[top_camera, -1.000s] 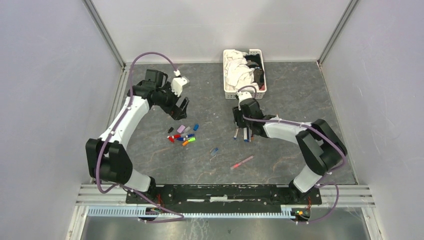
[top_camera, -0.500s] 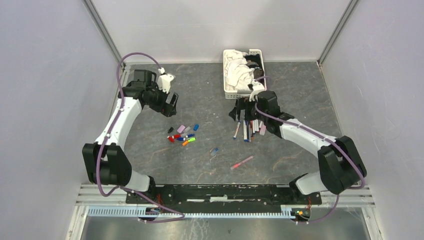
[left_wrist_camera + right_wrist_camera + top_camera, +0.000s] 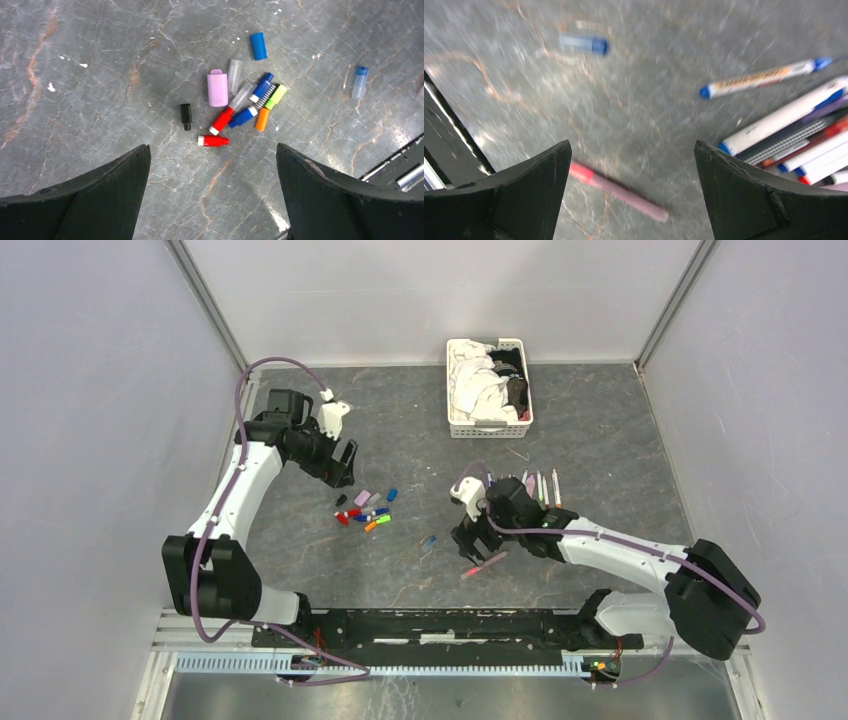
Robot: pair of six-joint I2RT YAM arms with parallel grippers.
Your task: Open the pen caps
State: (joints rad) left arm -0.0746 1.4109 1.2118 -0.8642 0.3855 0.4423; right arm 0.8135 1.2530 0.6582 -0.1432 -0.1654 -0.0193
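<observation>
Most caps (image 3: pixel 235 102) look off already, heaped left of centre below our wide-open left gripper (image 3: pixel 212 147). The pink pen (image 3: pixel 616 191) looks still capped, lying under our right gripper (image 3: pixel 631 145), also spread wide and empty.

Loose coloured pen caps (image 3: pixel 239 102) on grey table (image 3: pixel 90 75), claw (image 3: pixel 214 195) fingers apart.

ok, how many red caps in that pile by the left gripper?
2. One red cap lies at the pile's lower edge in the left wrist view, right of the black cap; the second red cap lies just above it, touching a clear cap. More could hide underneath.
</observation>
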